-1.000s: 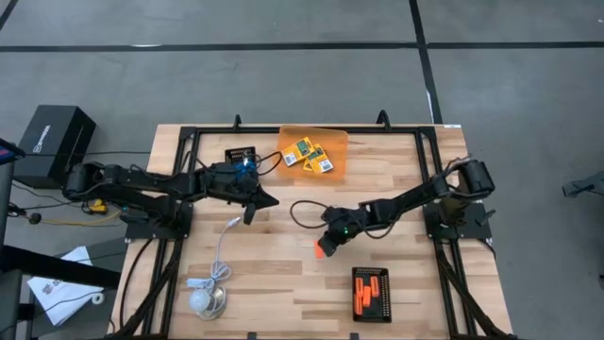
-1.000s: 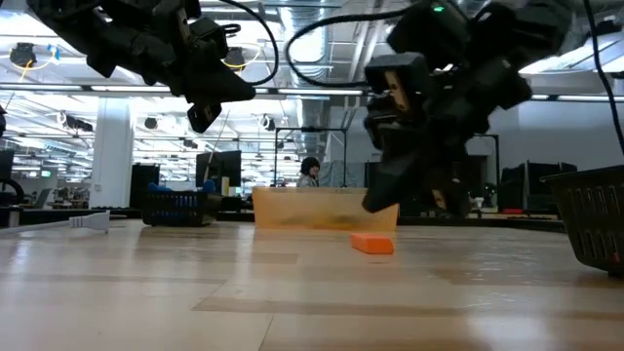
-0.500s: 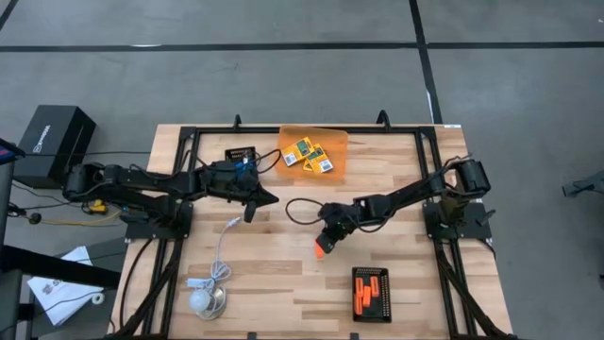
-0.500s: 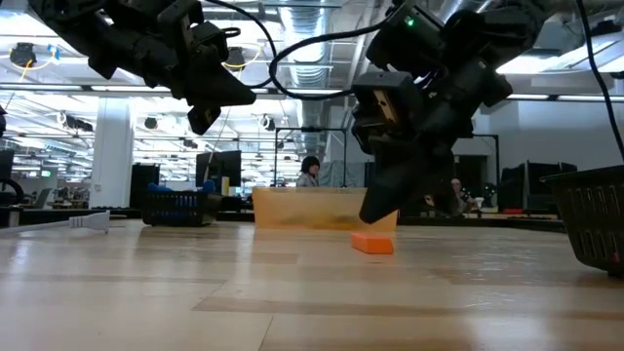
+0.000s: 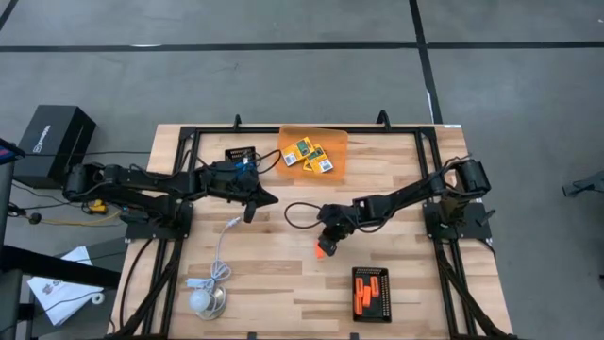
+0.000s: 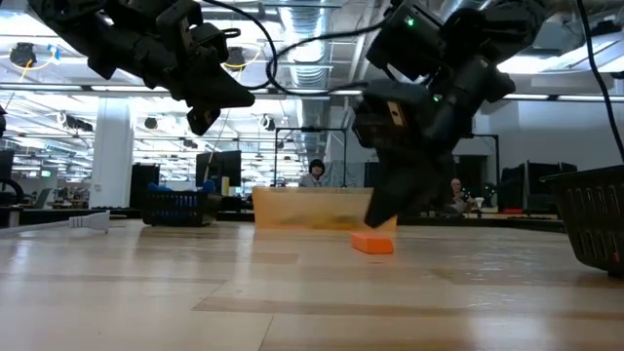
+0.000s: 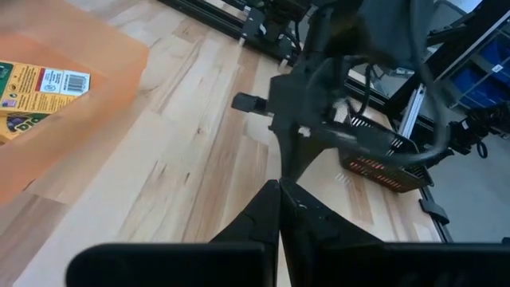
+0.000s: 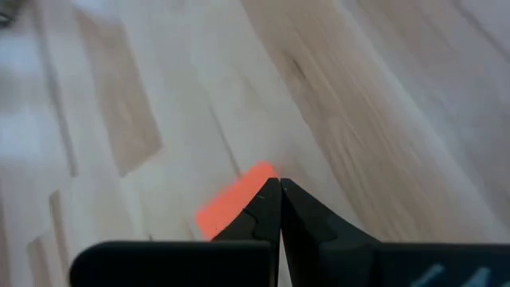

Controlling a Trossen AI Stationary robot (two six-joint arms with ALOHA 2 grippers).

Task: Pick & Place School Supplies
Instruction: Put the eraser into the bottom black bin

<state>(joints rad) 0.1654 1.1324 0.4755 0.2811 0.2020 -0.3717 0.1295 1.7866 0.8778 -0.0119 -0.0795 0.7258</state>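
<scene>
Right now the right gripper (image 5: 327, 240) sits low over the mid-table, fingers pressed together w/ nothing between them, tips just above a short orange stick (image 5: 324, 250) lying flat on the pale wooden table (image 5: 274, 274); in the right wrist view the stick (image 8: 233, 201) shows just past the closed tips, and whether they touch it can't be told. Low view: the same stick (image 6: 371, 243) rests on the boards w/ the dark right gripper (image 6: 390, 200) hanging right over it. Left gripper (image 5: 253, 204) is up off the table toward the left-centre, fingers also shut and empty; left wrist view looks across at the right arm. Around: translucent orange flat tray (image 5: 336, 142) at the far edge holds yellow-and-green crayon boxes (image 5: 309, 154); a small black rectangular tray (image 5: 240, 152) sits beside it, by the left arm's wrist. Black slotted tray (image 5: 385, 304) near the front edge, right of centre, w/ several more orange sticks (image 5: 360, 297) in it. White cable w/ round puck (image 5: 201, 300) runs down the left side to the front-left corner, well apart from the stick. Black frame rails run along the table edges. Bare boards lie all round the stick, w/ the slotted tray the nearest thing, toward the front.
</scene>
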